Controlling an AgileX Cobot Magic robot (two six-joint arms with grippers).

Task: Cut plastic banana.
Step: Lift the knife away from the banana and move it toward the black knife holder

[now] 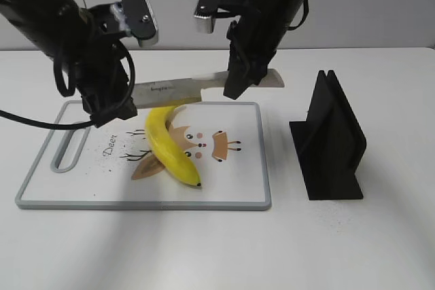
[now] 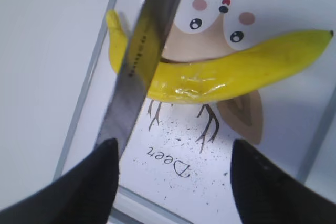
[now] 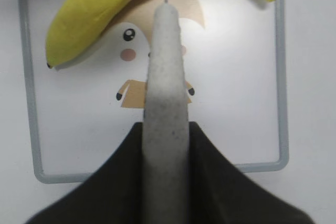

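Observation:
The whole yellow plastic banana (image 1: 171, 149) lies on the white cutting board (image 1: 81, 181), dark tip toward the front; it also shows in the left wrist view (image 2: 210, 74) and the right wrist view (image 3: 89, 17). My right gripper (image 1: 239, 85) is shut on the grey handle (image 3: 166, 108) of a knife (image 1: 178, 88) and holds it level above the banana's stem end. The blade (image 2: 137, 61) crosses over the banana. My left gripper (image 2: 170, 177) is open and empty, above the board's left part by the word "Deer" (image 2: 169, 159).
The board has a grey rim (image 3: 31, 129), a handle slot (image 1: 68, 151) at its left and a deer drawing (image 1: 204, 144). A black knife stand (image 1: 329, 137) is on the white table to the right of the board.

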